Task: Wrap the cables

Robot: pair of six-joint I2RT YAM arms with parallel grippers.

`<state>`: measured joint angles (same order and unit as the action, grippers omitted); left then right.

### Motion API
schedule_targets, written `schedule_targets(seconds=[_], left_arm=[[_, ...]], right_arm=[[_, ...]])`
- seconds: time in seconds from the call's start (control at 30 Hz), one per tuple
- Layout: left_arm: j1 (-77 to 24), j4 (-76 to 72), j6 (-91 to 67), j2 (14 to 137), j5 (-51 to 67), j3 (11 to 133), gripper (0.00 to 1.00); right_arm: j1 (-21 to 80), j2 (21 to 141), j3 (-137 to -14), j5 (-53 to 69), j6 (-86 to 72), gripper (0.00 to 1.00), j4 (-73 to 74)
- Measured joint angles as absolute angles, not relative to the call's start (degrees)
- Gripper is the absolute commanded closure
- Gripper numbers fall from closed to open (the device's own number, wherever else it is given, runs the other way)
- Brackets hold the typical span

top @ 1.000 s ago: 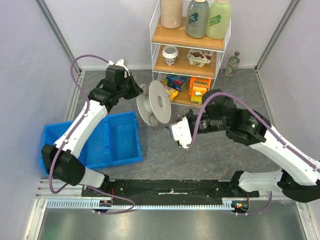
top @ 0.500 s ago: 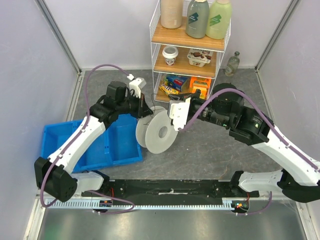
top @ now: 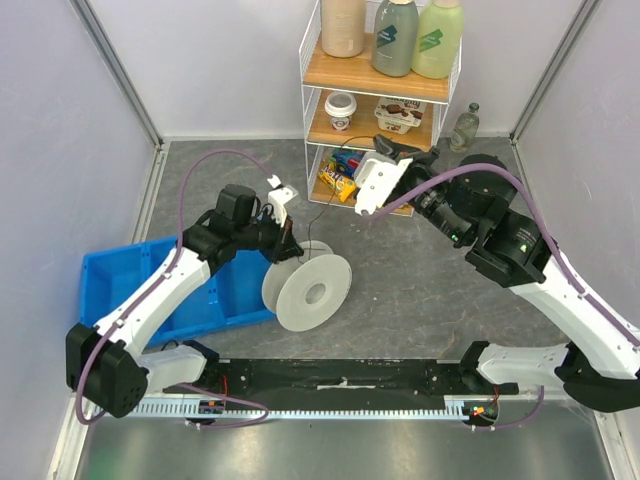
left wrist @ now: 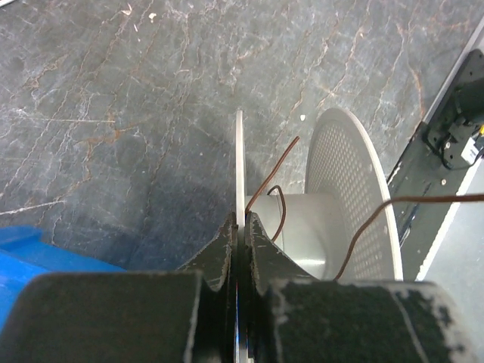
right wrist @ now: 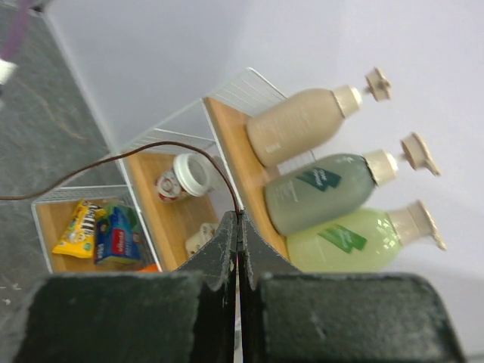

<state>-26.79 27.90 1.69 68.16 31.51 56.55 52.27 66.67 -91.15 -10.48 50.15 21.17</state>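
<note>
The top view looks down from 6 o'clock over the whole surface [top: 400,290]. The left wrist view sits close on the spool [left wrist: 348,189]. The right wrist view faces the shelf rack [right wrist: 223,132] at 12 o'clock. The top view shares both.

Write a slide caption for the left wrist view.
Left gripper clamped on one flange of the white spool, thin wire draped over its hub.

Open grey surface [top: 430,290] lies to the right of the white spool [top: 308,290], which the left gripper [left wrist: 239,221] clamps by one flange. The blue bin [top: 120,290] blocks the left and the wire shelf rack [top: 380,100] the far side. The thin cable [left wrist: 431,199] stretches from the spool to the right gripper [right wrist: 237,215], which pinches it, crossing the gap before the rack.
</note>
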Motion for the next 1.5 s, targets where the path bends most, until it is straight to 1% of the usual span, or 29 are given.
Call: schedule_targets(seconds=[0.4, 0.7, 0.93, 1.17, 1.37, 1.5], left_arm=[[-26.7, 28.7, 8.9, 62.6, 35.1, 52.6, 0.98], [-26.7, 28.7, 13.7, 60.5, 42.2, 52.6, 0.98], [-26.7, 31.3, 13.5, 56.1, 45.7, 55.1, 0.98], [-24.1, 32.7, 8.1, 53.9, 46.8, 63.0, 0.98], [-18.3, 30.5, -0.6, 53.1, 47.0, 67.5, 0.98], [-11.9, 26.3, -9.0, 53.6, 48.1, 67.7, 0.98]], right_arm=[[43.4, 64.4, -88.9, -15.4, 51.9, 1.0, 17.7], [38.7, 64.1, -88.4, -16.8, 52.8, 1.0, 15.4], [35.6, 62.3, -85.3, -17.9, 53.2, 1.0, 13.9], [31.4, 60.8, -80.4, -17.9, 53.2, 1.0, 13.1], [25.3, 59.3, -75.6, -16.7, 52.9, 1.0, 12.9], [21.9, 58.4, -73.6, -15.4, 52.5, 1.0, 12.6]])
